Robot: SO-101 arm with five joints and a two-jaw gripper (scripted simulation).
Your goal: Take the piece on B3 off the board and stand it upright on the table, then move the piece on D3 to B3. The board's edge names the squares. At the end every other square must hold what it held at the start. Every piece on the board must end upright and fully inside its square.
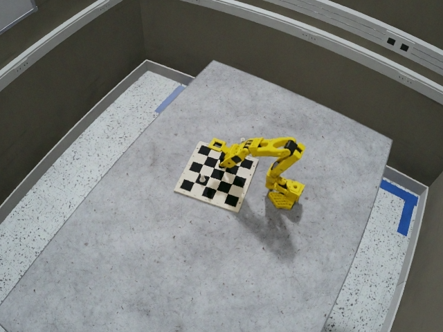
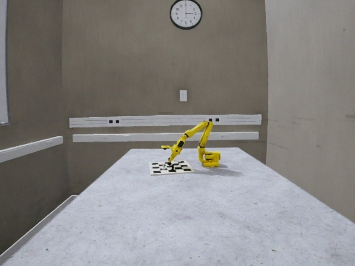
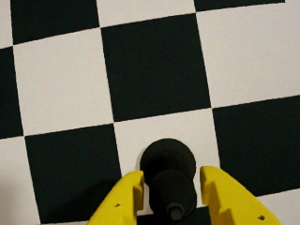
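A black piece (image 3: 169, 187) (image 1: 221, 160) (image 2: 170, 163) stands on a light square of the checkered board (image 1: 181, 191) (image 2: 163, 173) (image 3: 61, 84), in the middle column, one row in from the far edge. The edge letters are too small to read. My gripper (image 3: 172, 174) is narrowly open around it, fingers on either side with slim gaps. A white piece (image 1: 242, 140) stands on the table just beyond the board's far edge. The matching middle-column square (image 1: 213, 183) one row in from the near edge holds no piece.
A white piece (image 1: 203, 178) (image 2: 163, 165) stands on a dark square left of that near square. A black piece (image 2: 172, 168) stands in the near row. A pale piece shows faintly on a light square right of centre. The yellow arm reaches in from the right.
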